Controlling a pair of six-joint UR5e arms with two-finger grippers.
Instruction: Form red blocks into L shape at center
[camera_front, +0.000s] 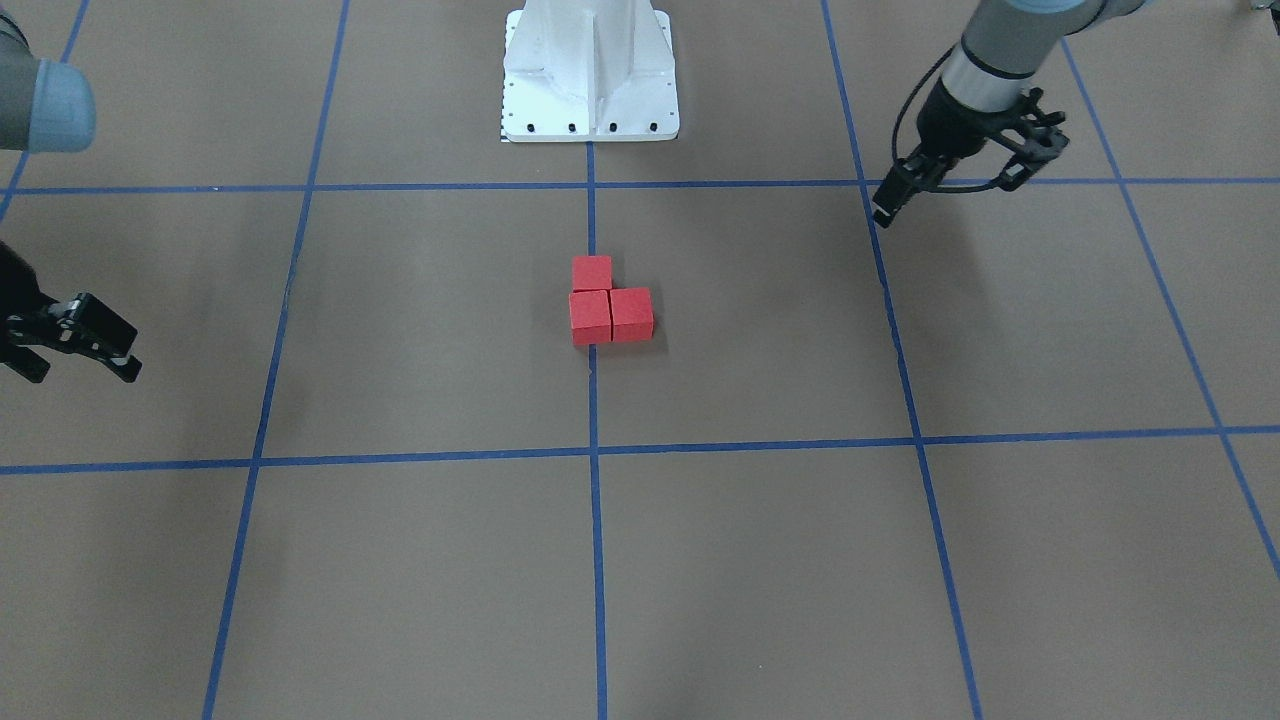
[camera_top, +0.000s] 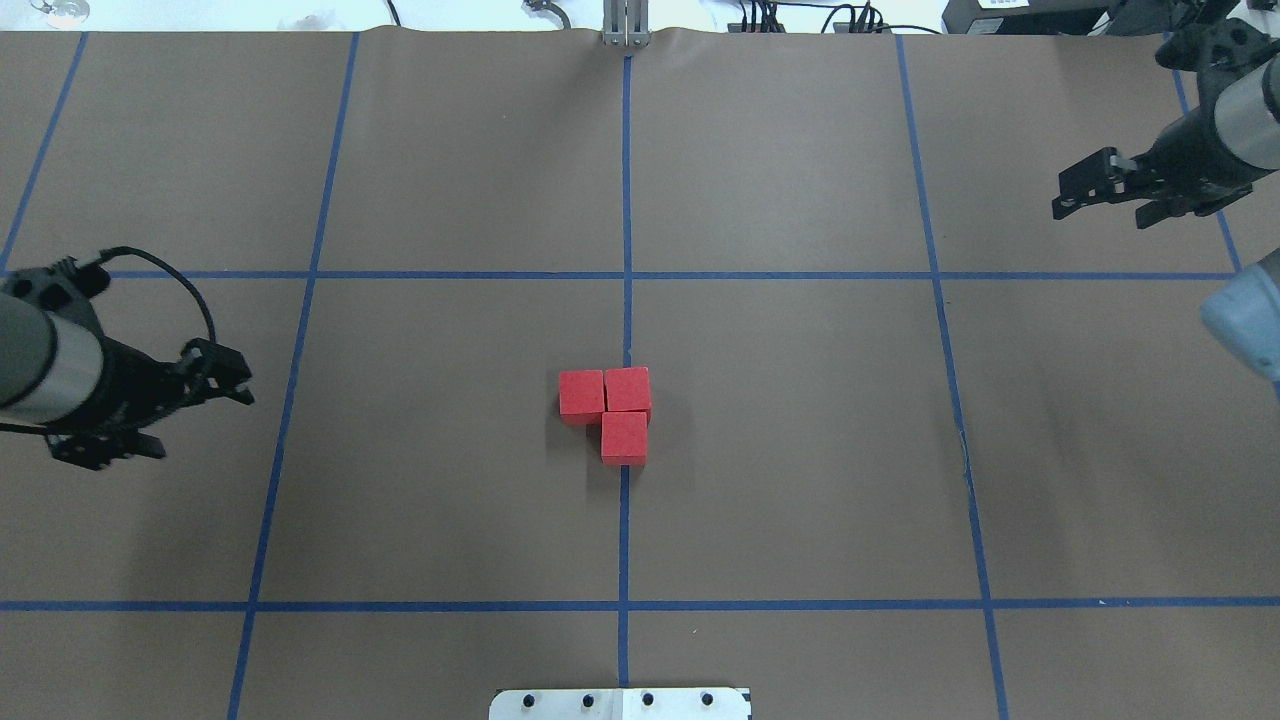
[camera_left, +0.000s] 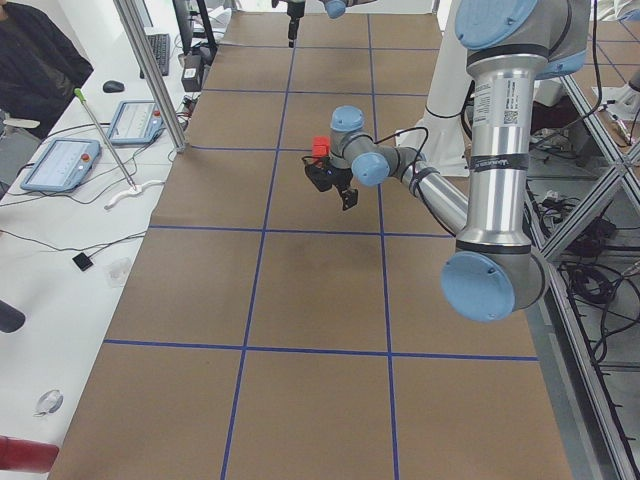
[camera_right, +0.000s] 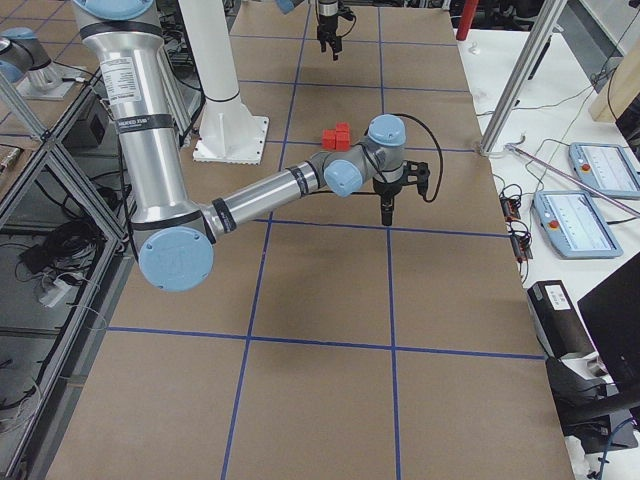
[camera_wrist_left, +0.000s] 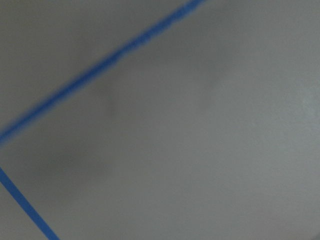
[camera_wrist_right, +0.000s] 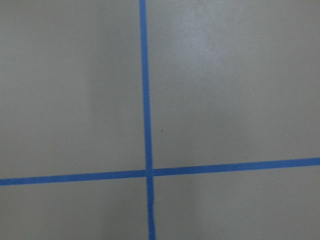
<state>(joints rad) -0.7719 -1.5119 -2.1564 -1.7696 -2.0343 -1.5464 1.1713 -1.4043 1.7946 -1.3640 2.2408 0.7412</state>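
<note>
Red blocks (camera_top: 627, 391), all three of them, sit together at the center (camera_top: 760, 420) of the brown surface, and you can read them as an L. Take 12 o'clock as straight away from the robot in the overhead view. The corner block lies on the vertical blue tape line (camera_top: 626, 200). A second block (camera_top: 582, 396) touches it at 9 o'clock. A third block (camera_top: 624, 439) touches it at 6 o'clock, also on the line, on the side toward the white base (camera_top: 620, 703). You can make out no gap between the touching faces.

Your left gripper (camera_top: 205, 425) hangs at 9 o'clock from the blocks, well apart from them, on the far side of the next vertical tape line. Its fingers are spread wide and there is nothing between them.

Your right gripper (camera_top: 1100, 208) hangs at about 2 o'clock from the blocks, also well apart, over the far row of grid cells beyond the horizontal tape line. Its fingers stand apart too, and it carries nothing.

Your left wrist camera gives you only blurred brown surface crossed by two blue tape lines. Your right wrist camera looks down on a tape crossing (camera_wrist_right: 148, 172), which is in sharp focus.

In the exterior left view, a person in a dark top (camera_left: 35, 60) shows at 10 o'clock from the blocks, by the white bench (camera_left: 40, 260) that runs alongside the table.
</note>
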